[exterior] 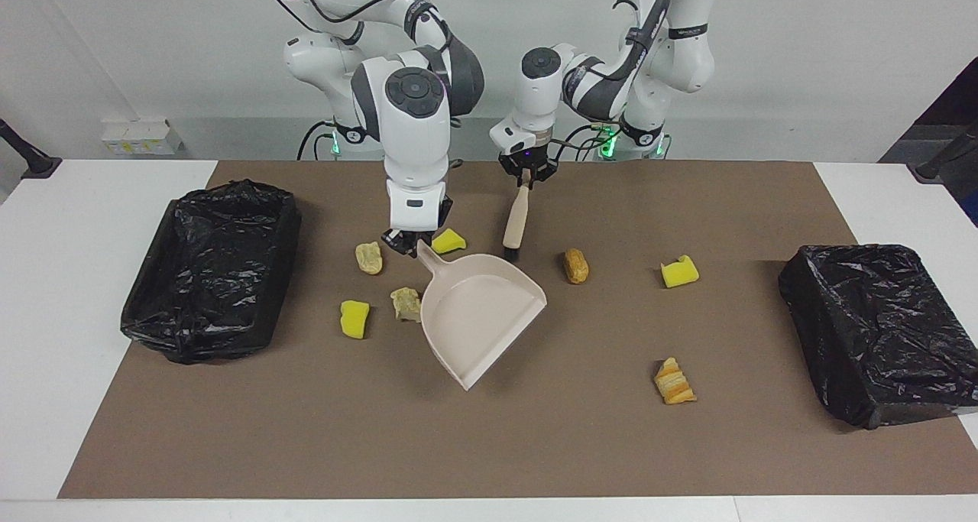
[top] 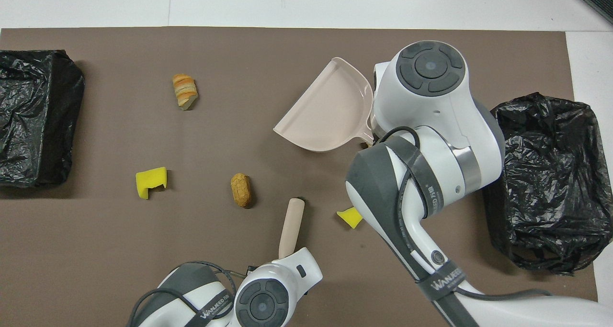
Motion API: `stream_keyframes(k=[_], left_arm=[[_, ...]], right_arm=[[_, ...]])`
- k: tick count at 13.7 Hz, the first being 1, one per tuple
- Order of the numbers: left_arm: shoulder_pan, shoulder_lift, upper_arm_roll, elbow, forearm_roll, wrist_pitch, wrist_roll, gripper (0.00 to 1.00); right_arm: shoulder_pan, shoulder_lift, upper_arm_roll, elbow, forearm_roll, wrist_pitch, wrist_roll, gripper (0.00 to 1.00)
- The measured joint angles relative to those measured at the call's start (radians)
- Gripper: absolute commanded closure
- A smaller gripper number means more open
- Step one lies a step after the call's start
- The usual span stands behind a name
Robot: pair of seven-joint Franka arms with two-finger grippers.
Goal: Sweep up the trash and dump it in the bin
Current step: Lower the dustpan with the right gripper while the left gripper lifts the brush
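White table (exterior: pixel 99 201) under a brown mat (exterior: pixel 535 445), white wall at the back. Item 1: right gripper (exterior: pixel 403 241), clamped on the handle of a beige dustpan (exterior: pixel 477 312); the pan's open mouth points to about 4 o'clock in the facing view, its lip toward the mat. Item 2: left gripper (exterior: pixel 526 176), fingers closing low on a brush (exterior: pixel 516 224) with a pale wooden handle, the brush at a low tilt with its handle end out over the mat beside the dustpan. Item 3: the trash, seven chunks on the mat. By the facing view, taking the dustpan as dial centre: a yellow sponge piece (exterior: pixel 448 241) at 11 o'clock, just beside the right gripper; a pale crumbly lump (exterior: pixel 369 257) at 10 o'clock; a second pale lump (exterior: pixel 406 303) at 9 o'clock, touching or just beside the pan's wall; a yellow sponge piece (exterior: pixel 354 319) further out at 9 o'clock; a tan bread-like piece (exterior: pixel 576 266) at 2 o'clock; a notched yellow sponge piece (exterior: pixel 679 271) further out at 2 o'clock; a striped orange pastry piece (exterior: pixel 674 382) at 4 o'clock. Item 4: two bins lined with black bags, one bin (exterior: pixel 214 270) at the right arm's end of the table, the other bin (exterior: pixel 879 331) at the left arm's end.
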Motion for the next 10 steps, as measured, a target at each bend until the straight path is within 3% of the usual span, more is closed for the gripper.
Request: stream_keyframes(k=[5, 10], left_arm=[[0.071, -0.002, 0.020, 0.092, 0.002, -0.105, 0.053, 1.00], [0.323, -0.009, 0.034, 0.265, 0.086, -0.223, 0.353, 1.00]], right_arm=[[-0.013, 0.000, 0.000, -0.021, -0.017, 0.011, -0.114, 1.00], [-0.014, -0.005, 0.001, -0.042, -0.036, 0.015, -0.197, 1.00]])
